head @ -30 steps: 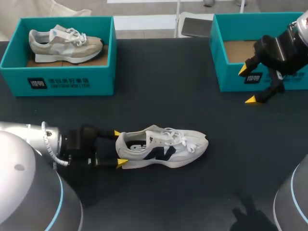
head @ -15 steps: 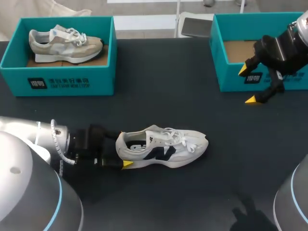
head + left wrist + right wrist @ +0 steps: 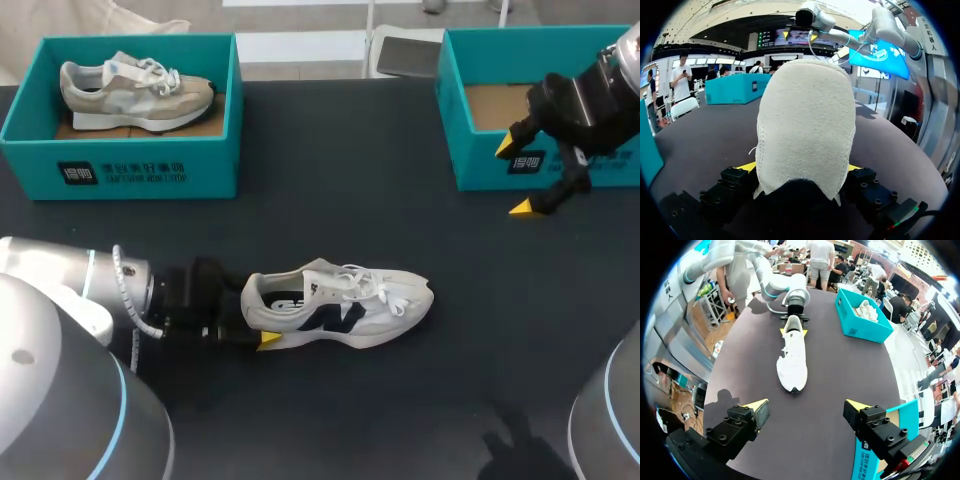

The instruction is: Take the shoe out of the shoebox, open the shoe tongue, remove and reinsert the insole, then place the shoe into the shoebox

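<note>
- CHANGE vs. 1.0 s ago: left gripper point(image 3: 256, 312) has advanced onto the heel of the white shoe point(image 3: 340, 310). Both yellow tips showed at the heel end then. Now only the near-side yellow tip point(image 3: 268, 340) shows, lying along the sole, and the far-side tip is hidden behind the heel.
- More of the left arm is in the head view, closer to the shoe.
- White shoe: pos. and heading unchanged. Right gripper point(image 3: 514, 178): unchanged.
- Left gripper, state: fingers spread wide, one each side of the heel. In the left wrist view the heel fills the gap between them, with a yellow strip at each side. They have begun to close on the heel.
- Right gripper, state: fingers wide apart, holding nothing. It hangs well apart from the shoe, beyond the toe end and to the robot's right.
- White shoe: upright on its sole on the table point(image 3: 330, 180), heel toward the left arm, toe toward the robot's right, laces loose on top.
- Empty box point(image 3: 490, 165): past the toe end, far side of the shoe, just behind the right gripper.
- Second box point(image 3: 130, 170): past the heel end, far side of the shoe, with a beige shoe point(image 3: 135, 90) in it.
</note>
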You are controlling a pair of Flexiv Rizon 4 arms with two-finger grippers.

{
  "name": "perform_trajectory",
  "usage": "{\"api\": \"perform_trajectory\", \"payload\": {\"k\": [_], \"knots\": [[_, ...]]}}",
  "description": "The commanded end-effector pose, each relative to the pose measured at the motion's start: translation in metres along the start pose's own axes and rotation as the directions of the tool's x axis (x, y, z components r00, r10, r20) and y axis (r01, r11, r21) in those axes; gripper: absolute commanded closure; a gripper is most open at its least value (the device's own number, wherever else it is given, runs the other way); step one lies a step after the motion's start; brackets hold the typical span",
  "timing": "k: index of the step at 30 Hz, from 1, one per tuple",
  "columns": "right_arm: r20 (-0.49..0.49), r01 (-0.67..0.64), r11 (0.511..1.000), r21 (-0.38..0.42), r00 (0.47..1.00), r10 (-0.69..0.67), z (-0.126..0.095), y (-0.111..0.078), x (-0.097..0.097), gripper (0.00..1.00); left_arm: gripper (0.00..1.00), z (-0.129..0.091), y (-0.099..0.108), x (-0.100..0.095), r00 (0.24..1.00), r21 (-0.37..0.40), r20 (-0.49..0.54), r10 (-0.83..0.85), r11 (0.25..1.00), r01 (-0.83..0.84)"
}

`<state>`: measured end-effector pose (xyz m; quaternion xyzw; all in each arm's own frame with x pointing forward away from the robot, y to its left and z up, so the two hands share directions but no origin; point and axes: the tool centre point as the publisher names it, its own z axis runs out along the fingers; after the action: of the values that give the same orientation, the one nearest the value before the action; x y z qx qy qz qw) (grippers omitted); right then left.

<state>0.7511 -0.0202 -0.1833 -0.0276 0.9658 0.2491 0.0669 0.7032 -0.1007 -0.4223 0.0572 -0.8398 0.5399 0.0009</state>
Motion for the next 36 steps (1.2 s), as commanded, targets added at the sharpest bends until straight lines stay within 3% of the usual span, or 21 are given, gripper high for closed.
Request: {"api": "perform_trajectory", "payload": {"k": [1,9,12,15,16,18,19,20,21,22,36], "knots": [[0.000,0.000,1.000,0.002,1.000,0.000,0.001,0.000,0.000,0.00,1.00,0.001,0.001,-0.002,1.000,-0.003,-0.018,-0.009,1.000,0.009],[0.000,0.000,1.000,0.002,1.000,0.000,0.001,0.000,0.000,0.00,1.00,0.001,0.001,-0.002,1.000,-0.003,-0.018,-0.009,1.000,0.009],[0.117,-0.220,0.975,0.002,0.969,0.219,0.000,0.014,-0.017,0.00,1.00,0.001,0.001,-0.002,1.000,-0.003,-0.018,-0.009,1.000,0.009],[0.152,-0.373,0.927,0.042,0.919,0.363,0.013,0.028,-0.025,0.00,1.00,0.001,0.001,-0.002,1.000,-0.003,-0.018,-0.009,1.000,0.009],[0.138,-0.416,0.906,0.075,0.905,0.403,0.017,0.034,-0.026,0.00,1.00,0.001,0.001,-0.002,1.000,-0.003,-0.018,-0.009,1.000,0.009],[0.203,-0.539,0.834,0.115,0.835,0.512,0.024,0.043,-0.025,0.00,1.00,0.001,0.001,-0.002,1.000,-0.003,-0.018,-0.009,1.000,0.009],[0.273,-0.652,0.740,0.167,0.752,0.601,0.025,0.043,-0.019,0.00,1.00,0.001,0.001,-0.002,1.000,-0.003,-0.018,-0.009,1.000,0.009],[0.302,-0.683,0.713,0.156,0.721,0.624,0.029,0.050,-0.017,0.00,1.00,0.001,0.001,-0.002,1.000,-0.003,-0.018,-0.009,1.000,0.009],[0.348,-0.761,0.621,0.189,0.643,0.682,0.031,0.052,-0.012,0.00,1.00,0.001,0.001,-0.002,1.000,-0.003,-0.018,-0.009,1.000,0.009],[0.375,-0.769,0.629,0.112,0.619,0.690,0.033,0.058,-0.011,0.00,1.00,0.001,0.001,-0.002,1.000,-0.003,-0.018,-0.009,1.000,0.009],[0.375,-0.769,0.629,0.112,0.619,0.690,0.033,0.058,-0.011,0.00,1.00,0.001,0.001,-0.002,1.000,-0.003,-0.018,-0.009,1.000,0.009]]}}
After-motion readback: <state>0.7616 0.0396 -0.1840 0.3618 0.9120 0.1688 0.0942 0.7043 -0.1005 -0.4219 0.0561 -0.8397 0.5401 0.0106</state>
